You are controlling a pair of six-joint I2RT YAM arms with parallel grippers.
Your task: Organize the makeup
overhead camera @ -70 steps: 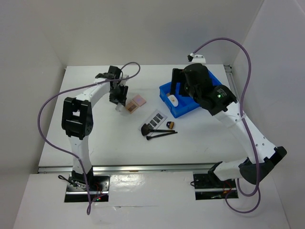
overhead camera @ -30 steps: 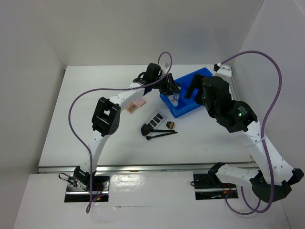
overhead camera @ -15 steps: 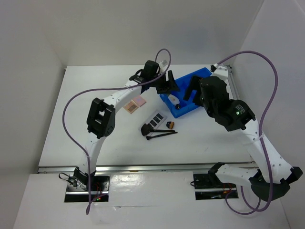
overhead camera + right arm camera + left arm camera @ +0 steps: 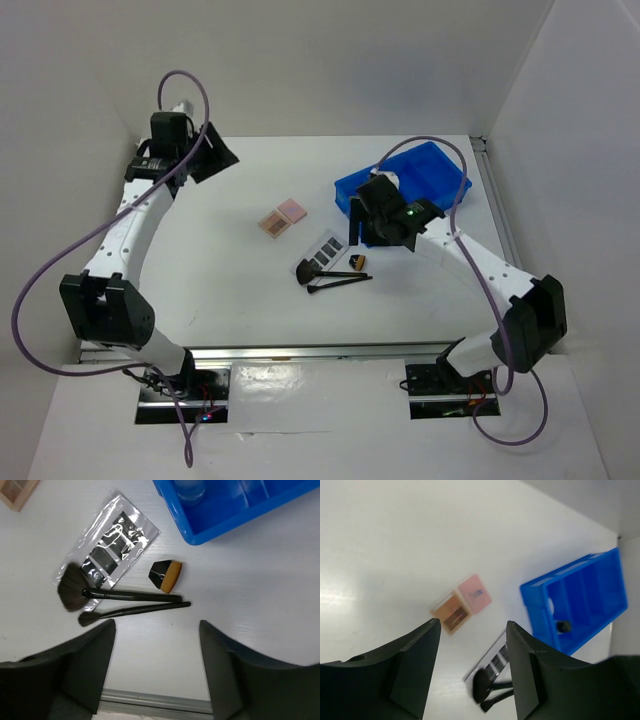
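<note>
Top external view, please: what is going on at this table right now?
Two robot arms are sorting makeup into a blue bin. Neither holds anything. The left tool hangs open over the far left corner of the table. The right tool hovers open above the two black brushes and a small tan-tipped brush. The pink compact, tan compact and strip palette lie loose on the table. A clear vial sits in the bin.

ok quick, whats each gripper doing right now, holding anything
left gripper: open, holding nothing.
right gripper: open, holding nothing.
</note>
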